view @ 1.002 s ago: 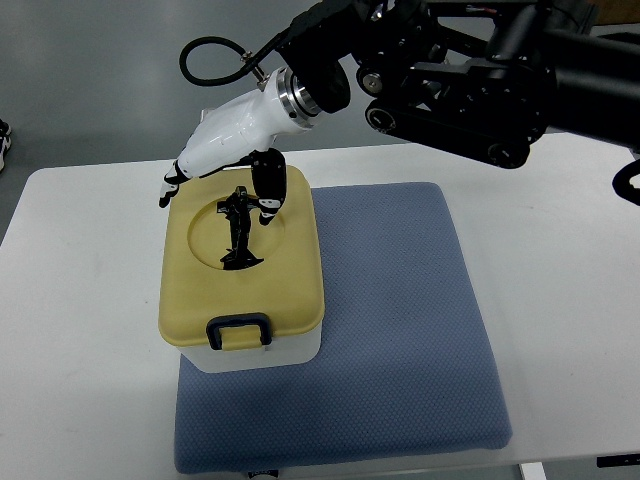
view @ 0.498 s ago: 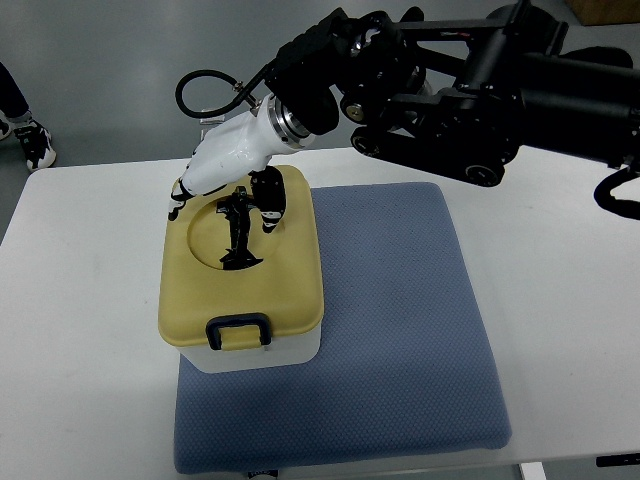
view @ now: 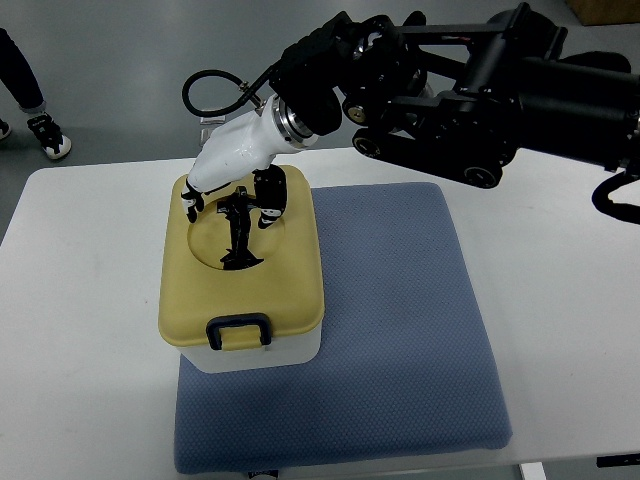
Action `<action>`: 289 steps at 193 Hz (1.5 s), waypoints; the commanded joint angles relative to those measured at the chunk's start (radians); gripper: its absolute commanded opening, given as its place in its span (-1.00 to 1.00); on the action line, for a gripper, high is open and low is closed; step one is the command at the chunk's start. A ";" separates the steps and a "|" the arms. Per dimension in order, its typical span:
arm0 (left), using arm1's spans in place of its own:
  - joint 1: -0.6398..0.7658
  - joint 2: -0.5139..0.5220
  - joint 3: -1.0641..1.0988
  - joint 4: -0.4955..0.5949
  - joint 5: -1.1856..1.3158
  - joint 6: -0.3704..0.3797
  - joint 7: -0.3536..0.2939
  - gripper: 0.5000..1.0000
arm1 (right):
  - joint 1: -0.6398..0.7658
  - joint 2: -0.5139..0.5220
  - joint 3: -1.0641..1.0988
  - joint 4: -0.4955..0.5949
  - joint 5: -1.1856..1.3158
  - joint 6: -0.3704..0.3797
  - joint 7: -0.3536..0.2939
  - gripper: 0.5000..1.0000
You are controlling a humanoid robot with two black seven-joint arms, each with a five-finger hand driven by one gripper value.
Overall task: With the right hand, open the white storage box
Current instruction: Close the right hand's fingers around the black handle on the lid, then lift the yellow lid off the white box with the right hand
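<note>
Right hand [view: 237, 172], white shell with black finger joints, sits over the far end of the white plastic storage box [view: 262, 352], its arm entering from the right as a bulky black linkage [view: 470, 85] with a black cable loop [view: 213, 92] trailing off the wrist. I see its fingers [view: 266, 200] curled downward toward the lid, one pair by the far left corner, another coming down beside the black folding handle [view: 238, 232] in the round recess [view: 236, 234]. I cannot tell from this steep view whether the fingertips actually grip the handle or merely touch the lid beside it, so I log the grasp as undetermined.

Box position: it stands on the far-left part of the blue textured rectangular mat [view: 395, 330], with its left side reaching over the mat's edge above the white table [view: 80, 330]. Its rounded mustard-yellow lid [view: 200, 295] is seated flat on the white body, covering it fully. A dark blue latch [view: 239, 330] sits at the near edge of the lid, facing me.

The mat lies near the table's middle, reaching the near edge. A person's dark trouser leg and a black-and-white shoe [view: 50, 138] show on the grey floor at the top left corner, well apart from the table.
</note>
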 commanded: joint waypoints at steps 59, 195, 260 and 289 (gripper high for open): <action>0.000 0.000 0.000 0.000 0.000 0.000 0.000 1.00 | -0.011 0.000 0.000 0.000 -0.011 0.004 0.006 -0.90; 0.000 0.000 0.000 0.000 0.000 0.000 0.000 1.00 | 0.021 -0.006 0.057 0.002 -0.003 0.003 0.012 -1.00; 0.000 0.000 0.000 0.000 0.000 0.000 0.000 1.00 | 0.110 -0.106 0.092 0.011 0.009 0.026 0.080 -1.00; 0.000 0.000 0.000 0.000 0.000 0.000 0.000 1.00 | 0.106 -0.186 0.123 0.014 0.023 0.023 0.095 -1.00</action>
